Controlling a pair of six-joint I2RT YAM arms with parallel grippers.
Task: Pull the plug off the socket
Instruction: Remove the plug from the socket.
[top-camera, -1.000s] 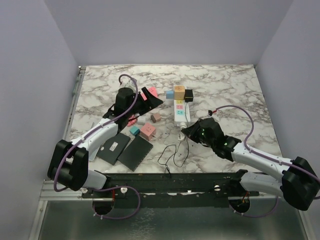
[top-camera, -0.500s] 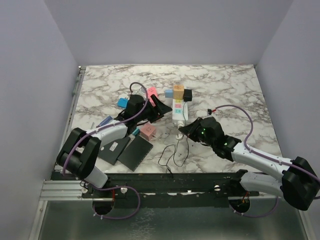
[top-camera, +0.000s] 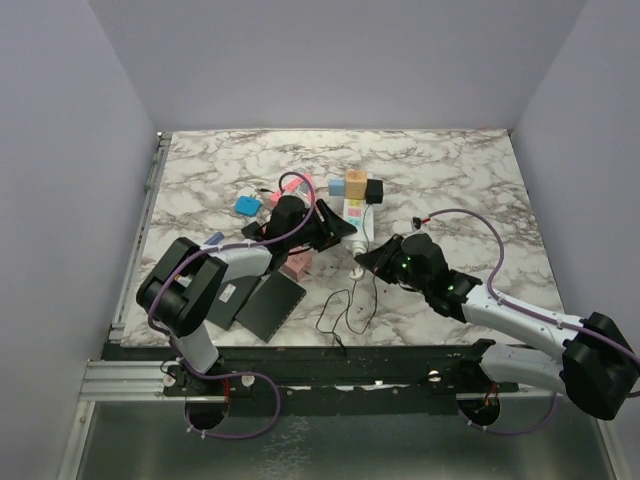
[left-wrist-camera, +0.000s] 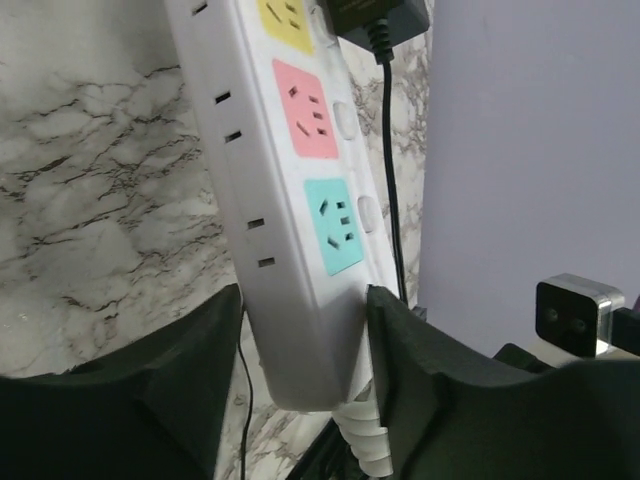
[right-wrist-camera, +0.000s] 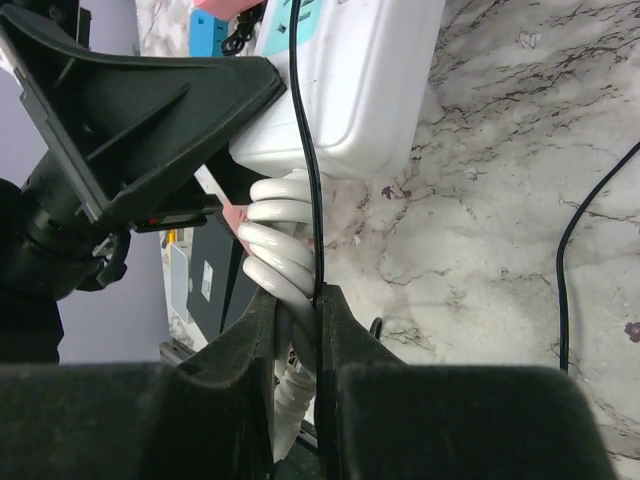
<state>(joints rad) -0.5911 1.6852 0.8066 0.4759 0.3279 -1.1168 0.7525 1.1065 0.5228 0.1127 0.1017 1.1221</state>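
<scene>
My left gripper clamps socket near end, both sides; right gripper pinched on white cord. Socket long axis runs away from me; plug at far end.

The power strip is smooth white plastic with a soft sheen; its yellow, pink and teal outlet faces look flat and matt. Its cord is white, ribbed, rubbery-looking plastic. A thin black cable is smooth. The left gripper and right gripper have matt black, faintly grainy plastic fingers. The table is smooth, white with grey marble veining. A flat black pad looks matt.
</scene>
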